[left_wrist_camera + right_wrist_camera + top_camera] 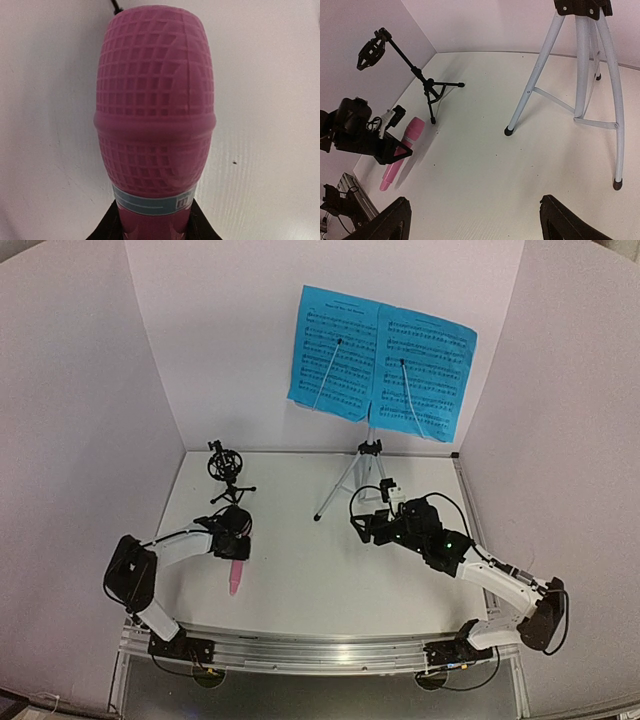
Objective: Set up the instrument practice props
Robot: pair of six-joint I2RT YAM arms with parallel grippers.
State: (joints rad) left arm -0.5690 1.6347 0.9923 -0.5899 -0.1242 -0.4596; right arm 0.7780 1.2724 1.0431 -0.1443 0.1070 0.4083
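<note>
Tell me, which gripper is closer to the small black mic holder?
Left. The left gripper, holding the pink microphone, sits just in front of the mic holder; the right gripper is farther off, by the music stand's tripod.

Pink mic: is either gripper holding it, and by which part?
The left gripper holds the pink microphone by the handle, just below the band under the head. The right gripper is open and holds nothing.

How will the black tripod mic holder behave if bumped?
The mic holder probably tips easily: a thin stem carries the ring clip high above a small leg spread. It looks light, so a push would likely slide it across the smooth table. The bulky pink microphone could make it top-heavy.
</note>
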